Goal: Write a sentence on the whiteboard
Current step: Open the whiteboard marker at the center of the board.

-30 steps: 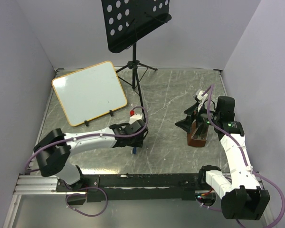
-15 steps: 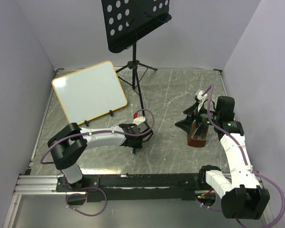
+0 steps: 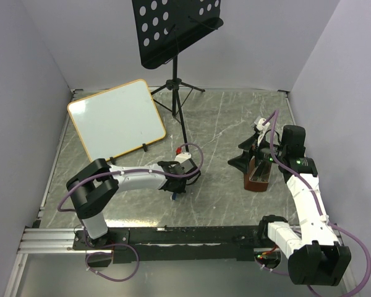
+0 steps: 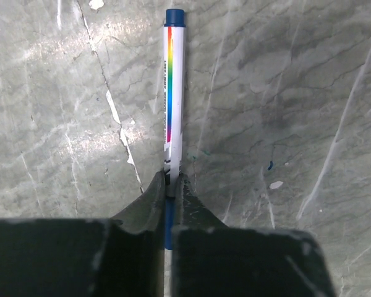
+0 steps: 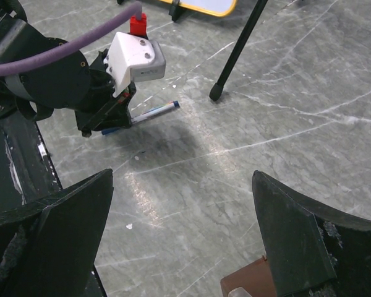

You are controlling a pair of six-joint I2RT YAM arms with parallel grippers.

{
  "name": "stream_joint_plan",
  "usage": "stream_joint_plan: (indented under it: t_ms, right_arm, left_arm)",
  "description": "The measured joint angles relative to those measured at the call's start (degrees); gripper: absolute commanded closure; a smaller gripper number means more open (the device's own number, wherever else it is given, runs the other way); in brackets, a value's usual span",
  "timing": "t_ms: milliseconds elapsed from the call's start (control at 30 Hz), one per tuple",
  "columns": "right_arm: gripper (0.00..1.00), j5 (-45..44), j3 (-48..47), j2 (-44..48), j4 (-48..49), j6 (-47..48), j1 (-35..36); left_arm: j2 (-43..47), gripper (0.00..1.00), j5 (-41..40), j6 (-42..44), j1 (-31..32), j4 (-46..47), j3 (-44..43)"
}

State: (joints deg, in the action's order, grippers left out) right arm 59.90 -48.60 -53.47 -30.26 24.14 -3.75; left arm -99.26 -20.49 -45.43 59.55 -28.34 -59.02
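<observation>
The whiteboard [image 3: 116, 120], white with a light-orange frame, leans on small black feet at the back left; its lower edge [image 5: 204, 6] shows in the right wrist view. Its face is blank, and no sentence is in view. A white marker [image 4: 174, 93] with a rainbow stripe and blue ends lies on the grey marble table. My left gripper [image 4: 170, 180] is shut above its near end, low over the table [image 3: 175, 187]. The marker [image 5: 154, 111] sticks out from under that gripper toward the back of the table. My right gripper [image 5: 182, 179] hangs wide open at mid right [image 3: 242, 154], holding nothing.
A black perforated music stand [image 3: 176, 28] rises at the back centre, and its tripod legs [image 5: 235, 55] reach down beside the whiteboard. A brown holder [image 3: 258, 176] sits under the right wrist. Grey walls close in three sides.
My left gripper's jaws have closed. The left arm's elbow has swung right and forward. The right arm has not moved.
</observation>
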Motion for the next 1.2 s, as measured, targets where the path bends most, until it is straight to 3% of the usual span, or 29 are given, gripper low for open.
stream_joint_plan:
  t_ms: [233,400,567,933,1200]
  right_arm:
    - [0.00,1.7,0.0,-0.4,-0.6,1.2,0.0]
    - [0.00,3.0,0.0,-3.9,-1.7,2.5,2.9]
    - [0.00,3.9,0.0,-9.3,-1.0,-0.4,8.5]
    - [0.01,6.3,0.2,-16.4,5.9,-11.7,14.8]
    - [0.14,7.2,0.2,-19.7,7.2,-15.5,17.2]
  left_arm:
    - [5.1,0.99,-0.9,4.7,0.9,4.0,4.5]
    - [18.7,0.99,0.2,15.0,2.3,12.3,11.0]
    - [28.1,0.99,7.8,28.2,2.4,24.7,15.5]
    - [23.8,0.99,16.8,36.3,2.4,30.7,13.7]
    - [23.1,0.99,18.9,36.4,2.4,32.5,11.9]
